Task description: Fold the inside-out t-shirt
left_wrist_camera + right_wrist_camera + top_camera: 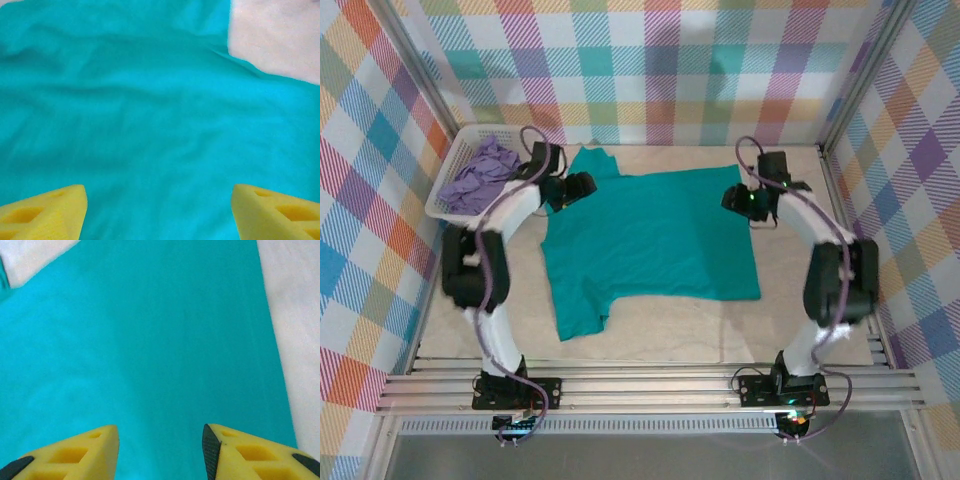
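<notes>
Reaching out over the desk (pixel 650 335), both arms bend at the elbow and tip their wrists down toward the inside-out t-shirt (pixel 650 235), which lies spread flat mid-desk. The left gripper (pixel 572 188) hangs over the shirt's far left corner, jaws wide apart with nothing between them. The right gripper (pixel 748 203) hovers above the far right edge, jaws apart too, teal cloth below. A lavender garment (pixel 480 170) fills the basket (pixel 442 195) at far left.
</notes>
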Controlling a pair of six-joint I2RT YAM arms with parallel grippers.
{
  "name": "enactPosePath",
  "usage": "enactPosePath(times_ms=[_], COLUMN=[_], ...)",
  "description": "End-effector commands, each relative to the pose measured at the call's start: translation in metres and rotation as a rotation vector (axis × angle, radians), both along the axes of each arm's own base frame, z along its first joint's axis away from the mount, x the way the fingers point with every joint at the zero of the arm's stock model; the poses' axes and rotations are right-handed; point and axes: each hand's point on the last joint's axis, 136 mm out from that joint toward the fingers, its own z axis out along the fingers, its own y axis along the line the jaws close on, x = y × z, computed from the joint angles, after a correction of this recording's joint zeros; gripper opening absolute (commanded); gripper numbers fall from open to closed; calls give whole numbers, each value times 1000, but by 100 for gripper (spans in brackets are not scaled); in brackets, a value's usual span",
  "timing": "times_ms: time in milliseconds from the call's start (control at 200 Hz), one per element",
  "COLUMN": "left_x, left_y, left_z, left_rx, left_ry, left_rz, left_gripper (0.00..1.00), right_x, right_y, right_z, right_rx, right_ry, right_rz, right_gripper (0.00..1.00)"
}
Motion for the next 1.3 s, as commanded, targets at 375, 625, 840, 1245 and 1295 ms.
enactPosePath(times_ms=[375, 625, 840, 1245, 1295], left_x=[-209, -236, -256, -307, -314], left_y=[38, 38, 37, 33, 35], left_z=[-47, -72, -87, -123, -128], left_rx=[94, 107, 128, 245, 258], left_ry=[147, 272, 328, 464, 480], left_rz=[70, 36, 51, 32, 35], left_gripper=[76, 76, 76, 55, 55], right_x=[-170, -165, -162, -155, -155], right_y=[-51, -45, -40, -37, -37], right_z=[-99, -114, -117, -105, -104], right_rx=[-48, -17, 2, 9, 11], right_ry=[401, 447, 457, 401, 397], right_rz=[-227, -215, -193, -168, -167], right_gripper=[42, 37, 18, 4, 4])
